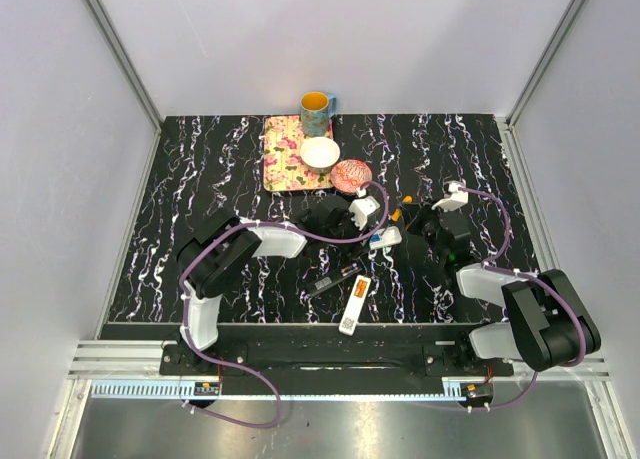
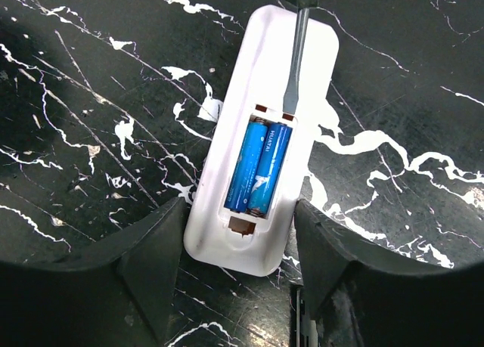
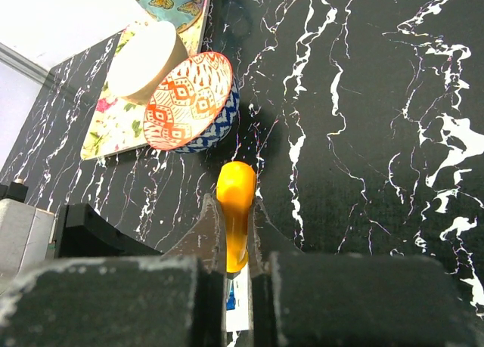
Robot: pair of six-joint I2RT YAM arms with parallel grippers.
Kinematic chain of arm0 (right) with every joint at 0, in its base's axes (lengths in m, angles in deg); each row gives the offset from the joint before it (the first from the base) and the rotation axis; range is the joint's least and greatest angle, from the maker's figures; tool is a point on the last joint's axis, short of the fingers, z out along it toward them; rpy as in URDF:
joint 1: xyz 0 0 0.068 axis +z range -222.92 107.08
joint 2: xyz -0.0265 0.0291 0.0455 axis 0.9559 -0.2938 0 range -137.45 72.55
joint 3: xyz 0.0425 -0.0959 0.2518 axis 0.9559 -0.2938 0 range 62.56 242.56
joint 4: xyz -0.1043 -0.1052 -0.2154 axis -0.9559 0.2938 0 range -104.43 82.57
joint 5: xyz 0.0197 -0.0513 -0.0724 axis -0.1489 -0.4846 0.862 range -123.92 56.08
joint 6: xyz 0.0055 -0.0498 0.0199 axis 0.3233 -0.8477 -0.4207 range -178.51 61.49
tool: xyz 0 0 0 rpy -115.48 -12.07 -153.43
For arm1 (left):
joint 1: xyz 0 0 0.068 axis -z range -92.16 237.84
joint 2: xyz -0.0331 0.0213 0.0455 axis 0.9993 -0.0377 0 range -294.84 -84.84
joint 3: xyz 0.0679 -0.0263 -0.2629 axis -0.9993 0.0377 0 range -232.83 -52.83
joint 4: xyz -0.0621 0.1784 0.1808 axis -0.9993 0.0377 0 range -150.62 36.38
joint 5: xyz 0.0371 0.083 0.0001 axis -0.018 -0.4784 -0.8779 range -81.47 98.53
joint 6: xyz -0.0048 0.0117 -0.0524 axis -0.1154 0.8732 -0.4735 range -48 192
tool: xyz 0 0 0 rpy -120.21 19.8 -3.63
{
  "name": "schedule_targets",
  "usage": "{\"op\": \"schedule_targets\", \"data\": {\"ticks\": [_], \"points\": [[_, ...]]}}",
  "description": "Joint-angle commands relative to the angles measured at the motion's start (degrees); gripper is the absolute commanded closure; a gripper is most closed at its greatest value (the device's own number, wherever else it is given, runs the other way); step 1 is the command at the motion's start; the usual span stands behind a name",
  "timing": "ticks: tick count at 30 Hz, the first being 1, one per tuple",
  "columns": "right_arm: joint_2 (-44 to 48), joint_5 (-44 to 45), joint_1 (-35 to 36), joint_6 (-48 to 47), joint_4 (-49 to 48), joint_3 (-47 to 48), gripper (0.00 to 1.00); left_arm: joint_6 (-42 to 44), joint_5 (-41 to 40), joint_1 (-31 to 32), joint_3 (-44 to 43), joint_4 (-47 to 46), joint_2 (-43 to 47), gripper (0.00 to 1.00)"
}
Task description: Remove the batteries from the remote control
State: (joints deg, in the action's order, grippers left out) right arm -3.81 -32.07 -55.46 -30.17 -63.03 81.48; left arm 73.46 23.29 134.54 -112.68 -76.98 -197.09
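A white remote control [image 2: 227,233] lies back-up with its battery bay open; two blue batteries [image 2: 259,169] sit side by side in it. My left gripper [image 2: 239,211] is closing on the remote's near end, one finger at each side. My right gripper [image 3: 236,233] is shut on the orange handle of a screwdriver [image 3: 235,199]. The screwdriver's grey shaft [image 2: 295,60] reaches down to the far edge of the bay. In the top view the remote [image 1: 385,239] lies between the left gripper [image 1: 368,217] and the right gripper [image 1: 420,224].
A second white remote [image 1: 355,304] and a black piece [image 1: 335,279] lie nearer the front edge. A patterned bowl [image 1: 351,175], a white bowl [image 1: 320,154] on a floral tray [image 1: 285,164] and a mug [image 1: 317,105] stand behind.
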Motion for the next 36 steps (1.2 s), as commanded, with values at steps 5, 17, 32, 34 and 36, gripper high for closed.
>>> {"op": "schedule_targets", "data": {"ticks": [5,17,32,34,36], "points": [[-0.99,-1.67,-0.05,0.23,-3.78,0.86,1.0,-1.28,1.15,1.82,2.63,3.62,-0.96,0.44],[-0.37,-3.34,0.04,-2.06,-5.45,-0.28,1.0,-4.09,-0.79,3.13,2.64,5.54,0.36,0.57],[-3.01,-2.38,-0.05,-5.13,-2.92,0.5,1.0,-4.44,-0.53,3.31,1.5,5.81,-1.13,0.6],[-4.06,-3.07,-0.05,-5.48,-2.47,1.03,1.0,-4.27,-0.44,3.31,1.41,5.9,-1.31,0.6],[-4.67,-2.99,-0.05,-5.57,-2.03,1.56,1.0,-4.18,-0.44,3.4,1.41,5.99,-1.31,0.6]]}}
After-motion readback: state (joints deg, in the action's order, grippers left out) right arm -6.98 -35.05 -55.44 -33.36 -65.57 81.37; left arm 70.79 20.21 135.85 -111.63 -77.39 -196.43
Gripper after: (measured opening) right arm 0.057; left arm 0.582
